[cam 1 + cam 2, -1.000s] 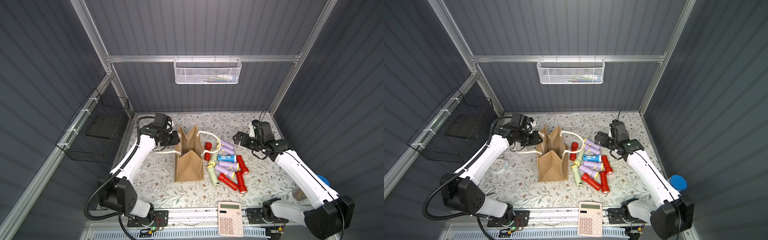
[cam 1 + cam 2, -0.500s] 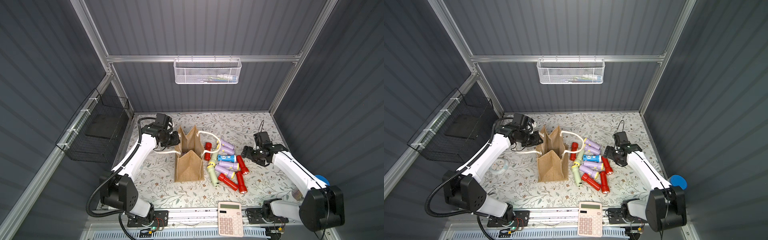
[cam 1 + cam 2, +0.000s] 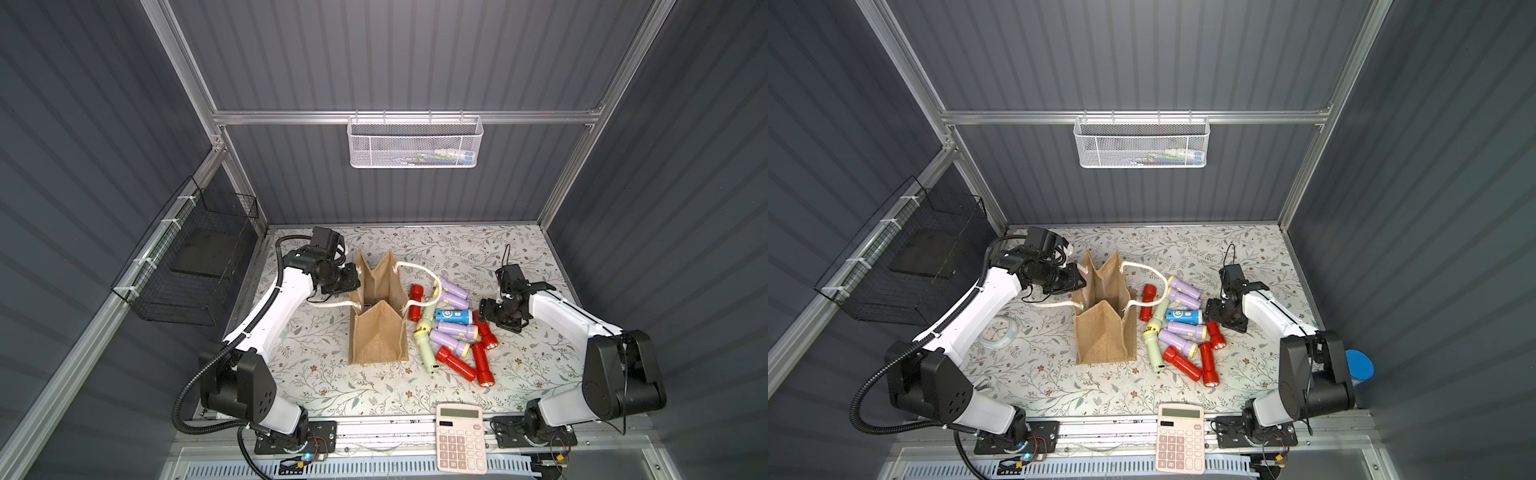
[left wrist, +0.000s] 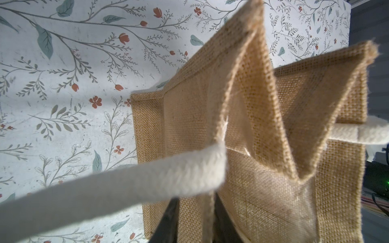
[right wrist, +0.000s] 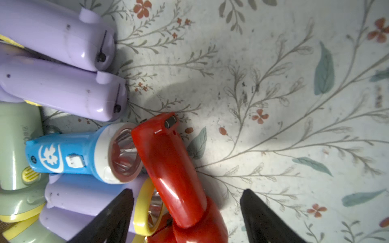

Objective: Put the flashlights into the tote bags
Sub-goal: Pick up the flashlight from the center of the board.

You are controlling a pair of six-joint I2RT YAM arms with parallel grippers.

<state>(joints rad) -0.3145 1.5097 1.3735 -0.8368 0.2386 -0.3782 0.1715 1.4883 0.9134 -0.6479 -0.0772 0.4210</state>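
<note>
The tan jute tote bag (image 3: 376, 332) stands upright and open at mid-table, seen in both top views, with one white rope handle (image 3: 417, 270) draped onto the pile. My left gripper (image 4: 195, 223) is shut on the tote bag's far-left wall (image 4: 263, 126). Several flashlights lie just right of the tote bag: lilac (image 3: 455, 293), blue (image 3: 454, 316), pale green (image 3: 424, 349) and red (image 3: 455, 363). My right gripper (image 5: 187, 210) is low over the pile's right edge. It is open, its fingers (image 5: 117, 210) straddling a red flashlight (image 5: 168, 164) without touching it.
A pink calculator (image 3: 460, 440) lies at the front edge. A white mesh basket (image 3: 413, 143) hangs on the back wall and a black wire basket (image 3: 191, 266) on the left wall. A small round clock (image 3: 998, 330) lies left of the bag. A blue-capped tube (image 3: 1358, 365) stands far right.
My right arm has come down and forward from behind the pile to the red flashlight at its right edge, and its jaws have narrowed. The left gripper and the bag have not moved.
</note>
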